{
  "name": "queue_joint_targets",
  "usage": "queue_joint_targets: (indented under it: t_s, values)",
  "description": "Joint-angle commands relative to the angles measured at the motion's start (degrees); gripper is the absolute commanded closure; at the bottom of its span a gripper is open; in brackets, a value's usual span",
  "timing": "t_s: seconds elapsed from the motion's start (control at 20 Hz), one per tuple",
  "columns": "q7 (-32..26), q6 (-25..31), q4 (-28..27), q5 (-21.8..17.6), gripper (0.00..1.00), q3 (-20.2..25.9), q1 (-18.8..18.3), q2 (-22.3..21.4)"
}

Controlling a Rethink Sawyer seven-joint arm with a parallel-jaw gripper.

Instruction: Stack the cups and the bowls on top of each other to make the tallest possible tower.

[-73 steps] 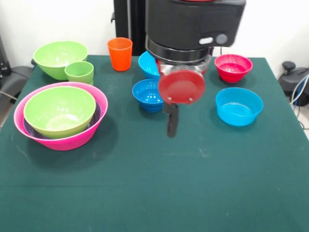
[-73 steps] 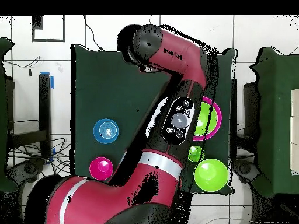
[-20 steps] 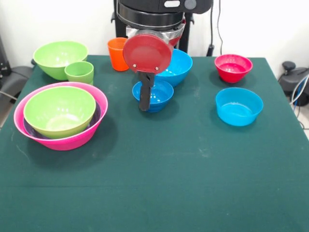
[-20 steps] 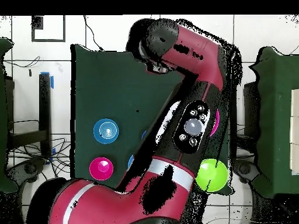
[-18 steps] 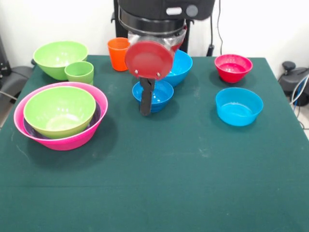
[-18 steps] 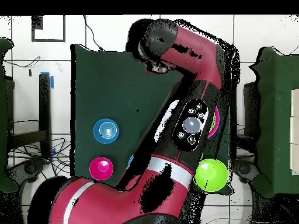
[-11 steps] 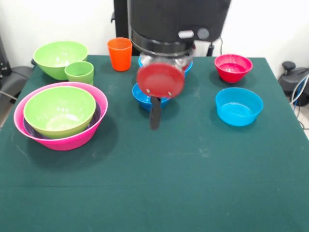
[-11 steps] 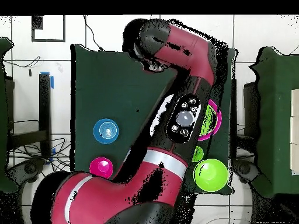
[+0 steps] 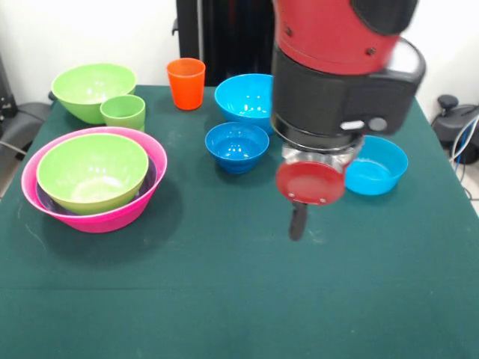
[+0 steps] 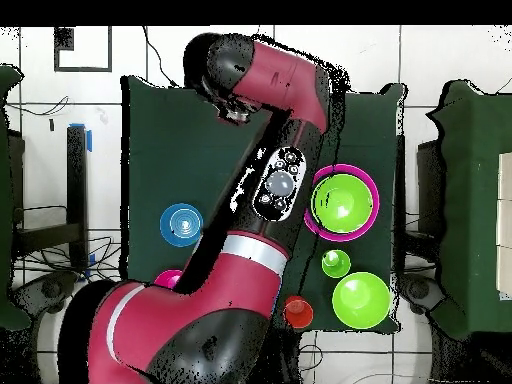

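While the gripper (image 9: 297, 222) hung well above bare green cloth near the middle of the table (image 9: 224, 299), I could not tell whether it was clenched or released; only one dark finger showed below the red disc, and nothing seemed to be held.

The tower (image 9: 93, 179) sat out at nine o'clock in the front view: a pink bowl (image 9: 142, 206) with a purple one barely showing inside it and a lime green bowl (image 9: 91, 170) on top.

Everything else was loose. The orange cup (image 9: 185, 83) stood at eleven, two blue bowls (image 9: 236, 146) near twelve, a third blue bowl (image 9: 374, 166) at two, and the small light green cup (image 9: 123, 112) touching the second lime bowl (image 9: 90, 90) at ten.

My worry was the arm's bulk. Its wrist hid the red bowl and crowded the right-hand blue bowl, so a careless swing toward any pick could knock light plastic across the cloth. A descent onto a rim, not inside it, would likely flip a bowl.
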Motion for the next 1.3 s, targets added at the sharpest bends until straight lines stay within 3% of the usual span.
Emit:
queue_joint_targets:
  t_s: [0.05,0.35,0.85,1.3]
  values:
    - [20.8,8.1,-2.4,2.9,0.00,1.4,2.1,1.9]
    - [23.7,10.5,-2.5,4.4,0.00,0.9,3.5,0.7]
    - [21.4,12.1,2.1,4.4,0.00,1.9,3.6,-3.0]
    - [20.1,10.3,5.0,3.2,0.00,2.2,3.9,-3.4]
